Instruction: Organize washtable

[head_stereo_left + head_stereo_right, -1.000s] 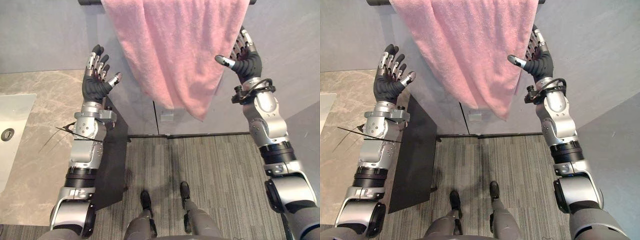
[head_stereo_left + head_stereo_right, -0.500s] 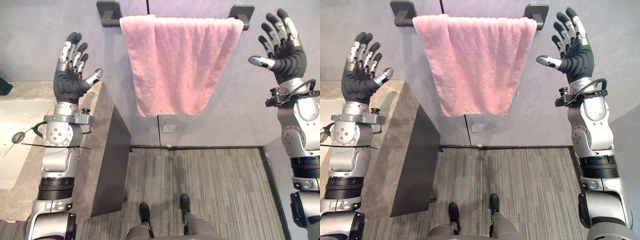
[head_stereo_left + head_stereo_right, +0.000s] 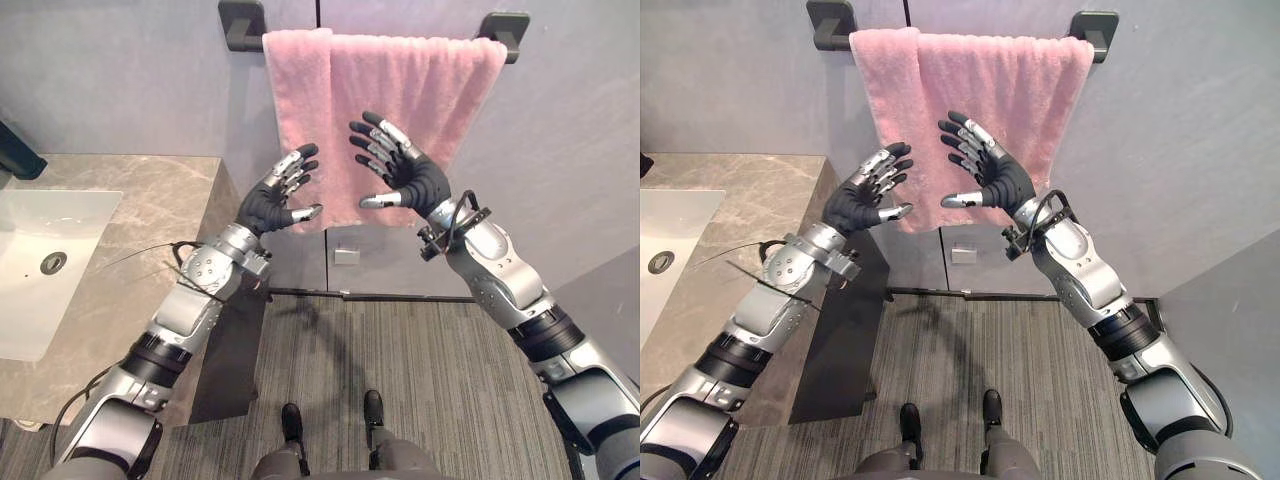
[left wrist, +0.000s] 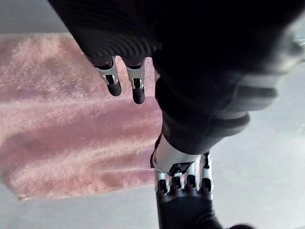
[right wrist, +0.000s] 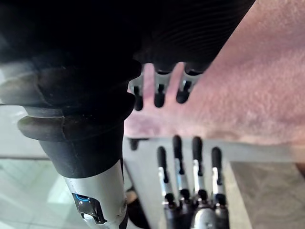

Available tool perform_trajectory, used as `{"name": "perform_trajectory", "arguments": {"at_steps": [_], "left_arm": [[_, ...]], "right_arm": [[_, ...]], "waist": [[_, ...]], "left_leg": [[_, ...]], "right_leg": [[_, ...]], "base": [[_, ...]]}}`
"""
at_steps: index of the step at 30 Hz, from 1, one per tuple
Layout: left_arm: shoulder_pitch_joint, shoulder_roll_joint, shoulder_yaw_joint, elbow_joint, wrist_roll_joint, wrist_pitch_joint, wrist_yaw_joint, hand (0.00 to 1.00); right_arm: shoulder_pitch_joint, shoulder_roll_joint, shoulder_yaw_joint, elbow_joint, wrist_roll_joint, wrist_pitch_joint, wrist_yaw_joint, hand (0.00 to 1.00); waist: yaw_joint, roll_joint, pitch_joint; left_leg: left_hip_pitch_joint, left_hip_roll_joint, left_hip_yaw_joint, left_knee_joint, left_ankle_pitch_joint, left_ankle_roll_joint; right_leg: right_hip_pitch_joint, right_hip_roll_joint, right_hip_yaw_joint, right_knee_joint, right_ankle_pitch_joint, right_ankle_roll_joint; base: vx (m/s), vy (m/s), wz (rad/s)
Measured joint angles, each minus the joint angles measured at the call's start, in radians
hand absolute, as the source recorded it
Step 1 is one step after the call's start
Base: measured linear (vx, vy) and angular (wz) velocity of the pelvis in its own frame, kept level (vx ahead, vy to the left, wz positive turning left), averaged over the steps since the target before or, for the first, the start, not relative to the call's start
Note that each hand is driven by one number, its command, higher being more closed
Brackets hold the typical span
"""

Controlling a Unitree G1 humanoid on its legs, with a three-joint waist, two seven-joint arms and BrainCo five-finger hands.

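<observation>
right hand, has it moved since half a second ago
Yes. It was outside the towel bar's right bracket; now the right hand has swung toward the robot's left, in front of the pink towel, fingers spread.

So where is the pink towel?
The towel hangs on the dark rail, top centre in the eye views, behind the left robot hand and right robot hand.

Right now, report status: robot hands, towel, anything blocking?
Left robot hand open, right robot hand open, both raised before pink towel. Towel draped over wall bar, ungripped. Nothing blocking.
</observation>
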Motion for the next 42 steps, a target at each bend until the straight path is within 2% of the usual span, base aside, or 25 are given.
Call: {"name": "perform_trajectory", "arguments": {"at_steps": [7, 14, 17, 20, 22, 26, 35, 39, 42], "left_arm": [[-0.126, -0.051, -0.068, 0.098, 0.001, 0.008, 0.023, 0.0], [-0.287, -0.07, -0.067, 0.184, 0.001, 0.014, 0.084, 0.0], [-0.349, -0.071, -0.061, 0.197, 0.001, 0.013, 0.108, 0.0], [-0.373, -0.08, -0.029, 0.197, 0.015, 0.012, 0.13, 0.0], [-0.374, -0.101, 0.023, 0.198, 0.028, 0.011, 0.152, 0.0], [-0.372, -0.11, 0.083, 0.192, 0.043, -0.004, 0.164, 0.0], [-0.092, -0.113, 0.332, -0.038, 0.103, -0.009, 0.177, 0.0], [0.073, -0.166, 0.434, -0.145, 0.136, -0.02, 0.174, 0.0], [0.225, -0.205, 0.483, -0.199, 0.137, -0.024, 0.168, 0.0]], "right_arm": [[-0.056, 0.057, 0.036, 0.053, 0.0, -0.001, -0.02, 0.0], [-0.153, 0.086, 0.012, 0.103, -0.001, -0.019, -0.07, 0.0], [-0.159, 0.125, -0.037, 0.108, -0.001, -0.023, -0.078, 0.0], [-0.158, 0.133, -0.066, 0.112, -0.001, -0.025, -0.098, 0.0], [-0.158, 0.148, -0.125, 0.119, -0.001, -0.031, -0.113, 0.0], [-0.131, 0.143, -0.323, 0.117, -0.001, -0.081, -0.122, 0.0], [0.192, 0.144, -0.623, -0.028, -0.002, -0.106, -0.131, 0.0], [0.334, 0.151, -0.716, -0.068, -0.002, -0.107, -0.128, 0.0], [0.459, 0.193, -0.79, -0.094, -0.002, -0.105, -0.126, 0.0]], "waist": [[-0.006, 0.002, 0.007], [-0.005, 0.017, 0.089], [-0.008, 0.017, 0.124], [-0.008, 0.017, 0.133], [-0.016, 0.019, 0.14], [-0.019, 0.019, 0.158], [-0.021, 0.019, 0.158], [-0.019, 0.019, 0.158], [-0.013, 0.02, 0.157]], "left_leg": [[-0.032, -0.001, 0.0, 0.001, 0.006, 0.009], [-0.082, 0.0, 0.01, 0.0, 0.016, 0.008], [-0.103, 0.001, 0.021, 0.0, 0.022, 0.006], [-0.117, 0.0, 0.032, -0.001, 0.022, 0.006], [-0.117, -0.001, 0.033, -0.001, 0.022, 0.006], [-0.117, -0.002, 0.031, 0.004, 0.022, 0.006], [-0.117, -0.002, 0.033, -0.001, 0.021, 0.006], [-0.117, -0.004, 0.032, -0.001, 0.021, 0.006], [-0.113, -0.006, 0.03, -0.001, 0.021, 0.006]], "right_leg": [[-0.033, 0.001, 0.002, 0.001, 0.005, -0.002], [-0.089, 0.002, 0.016, 0.001, 0.021, -0.005], [-0.117, 0.004, 0.026, 0.001, 0.027, -0.006], [-0.136, 0.005, 0.038, 0.001, 0.031, -0.004], [-0.138, 0.005, 0.043, 0.001, 0.031, -0.003], [-0.138, 0.005, 0.043, 0.001, 0.031, -0.003], [-0.139, 0.005, 0.046, 0.001, 0.024, 0.001], [-0.139, 0.006, 0.045, 0.001, 0.021, 0.005], [-0.133, 0.006, 0.042, 0.001, 0.021, 0.004]], "base": [[0.03, 0.012, -0.01], [-0.01, 0.011, -0.04], [-0.02, 0.018, -0.08], [0.0, 0.02, -0.12], [0.02, 0.036, -0.08], [0.01, 0.024, 0.0], [0.0, 0.003, 0.0], [0.0, 0.0, 0.0], [0.0, 0.006, 0.01]]}}
